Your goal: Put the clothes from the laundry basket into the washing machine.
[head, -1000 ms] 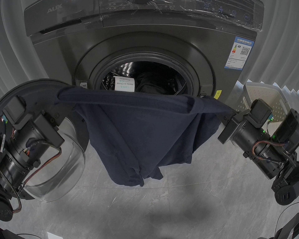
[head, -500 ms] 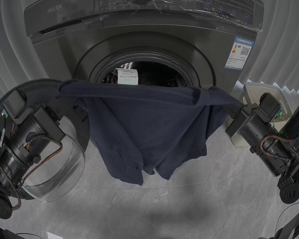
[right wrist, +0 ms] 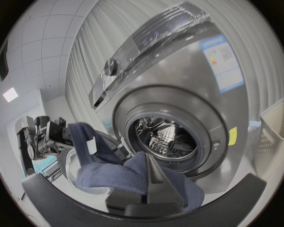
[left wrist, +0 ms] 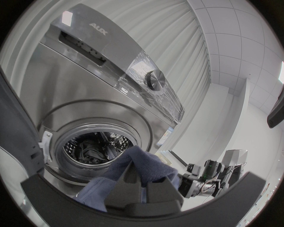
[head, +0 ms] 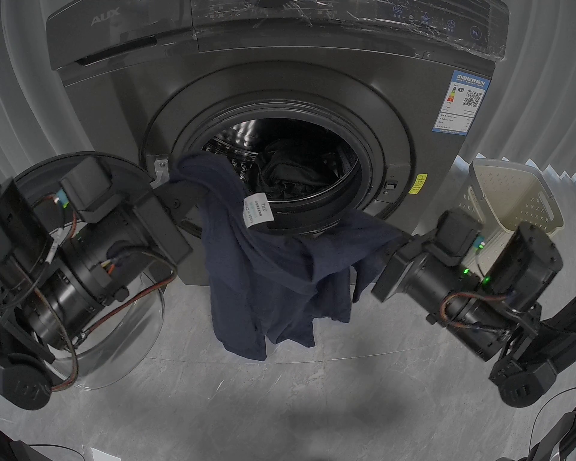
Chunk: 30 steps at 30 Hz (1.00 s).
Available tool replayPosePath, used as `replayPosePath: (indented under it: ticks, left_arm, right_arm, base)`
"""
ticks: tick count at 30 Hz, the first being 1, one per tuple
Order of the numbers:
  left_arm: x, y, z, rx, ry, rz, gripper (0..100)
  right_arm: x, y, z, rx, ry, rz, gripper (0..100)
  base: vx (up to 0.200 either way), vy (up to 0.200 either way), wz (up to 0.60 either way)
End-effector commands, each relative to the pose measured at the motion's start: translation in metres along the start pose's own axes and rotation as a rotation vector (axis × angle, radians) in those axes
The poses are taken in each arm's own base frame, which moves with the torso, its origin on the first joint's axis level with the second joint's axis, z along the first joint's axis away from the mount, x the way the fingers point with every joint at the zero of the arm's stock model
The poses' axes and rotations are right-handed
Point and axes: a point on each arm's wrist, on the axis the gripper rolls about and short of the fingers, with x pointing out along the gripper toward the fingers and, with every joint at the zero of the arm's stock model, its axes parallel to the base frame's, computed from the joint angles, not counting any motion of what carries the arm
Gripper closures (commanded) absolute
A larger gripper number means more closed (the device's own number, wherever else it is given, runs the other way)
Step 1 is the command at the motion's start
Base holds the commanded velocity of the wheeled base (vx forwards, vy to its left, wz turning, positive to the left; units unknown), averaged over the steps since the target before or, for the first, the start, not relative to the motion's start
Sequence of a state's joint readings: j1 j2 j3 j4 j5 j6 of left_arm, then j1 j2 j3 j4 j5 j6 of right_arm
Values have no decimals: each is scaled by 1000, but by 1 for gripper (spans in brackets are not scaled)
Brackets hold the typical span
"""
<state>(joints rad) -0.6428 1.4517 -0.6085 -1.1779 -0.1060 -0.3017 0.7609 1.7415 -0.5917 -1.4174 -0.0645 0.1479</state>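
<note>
1. Jaws of the left gripper (head: pixel 181 195) and right gripper (head: pixel 401 255) each clamp a dark shirt (head: pixel 270 270).
2. Shirt hangs before the washing machine (head: pixel 288 78) opening.
3. Low hem could snag the rim, spilling out.

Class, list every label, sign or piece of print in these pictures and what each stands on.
Brand lettering: on the washing machine drawer panel.
Energy label: machine front, print too small to read.
Yellow sticker: beside the door opening, unreadable.
White tag: on the navy garment, print too small.
Control symbols: top panel, blurred.
</note>
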Motion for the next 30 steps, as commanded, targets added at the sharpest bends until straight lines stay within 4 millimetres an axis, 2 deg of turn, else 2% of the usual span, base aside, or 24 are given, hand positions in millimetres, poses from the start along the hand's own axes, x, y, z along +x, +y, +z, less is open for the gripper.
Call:
replayPosePath:
  ticks: [1, 3, 4, 9, 11, 12, 16, 23, 27, 30]
  left_arm:
    - [20, -4, -14, -16, 37, -30, 100]
    - [25, -7, -12, -18, 26, -44, 100]
    - [26, -8, -11, -18, 23, -48, 100]
    - [31, -9, -8, -17, 5, -53, 100]
    - [31, -9, -8, -17, 7, -52, 100]
    - [32, -12, -6, -21, -3, -64, 100]
    - [30, -15, -4, -22, -7, -72, 100]
    - [26, -21, 1, -24, -23, -88, 100]
    - [21, -24, 3, -27, -26, -101, 100]
    - [19, -26, 5, -29, -29, -108, 100]
  right_arm:
    - [16, 6, -35, 3, 86, 19, 100]
    - [19, 6, -40, 4, 88, 20, 100]
    - [19, 5, -43, 5, 96, 20, 0]
    - [5, 1, -64, -12, 197, 16, 0]
    - [4, 1, -65, -13, 200, 15, 0]
    - [3, -2, -74, -20, 236, 8, 0]
    - [6, -9, -86, -25, 271, -14, 0]
    - [22, -13, -102, -18, 274, -6, 0]
    - [46, -15, -103, -17, 215, 3, 0]
    - [56, -15, -105, -16, 190, 16, 0]
  base:
    - [0, 0, 0]
    - [0, 0, 0]
    - [0, 0, 0]
    - [0, 0, 0]
    - [0, 0, 0]
    - [0, 0, 0]
    - [0, 0, 0]
    - [0, 0, 0]
    - [0, 0, 0]
    - [0, 0, 0]
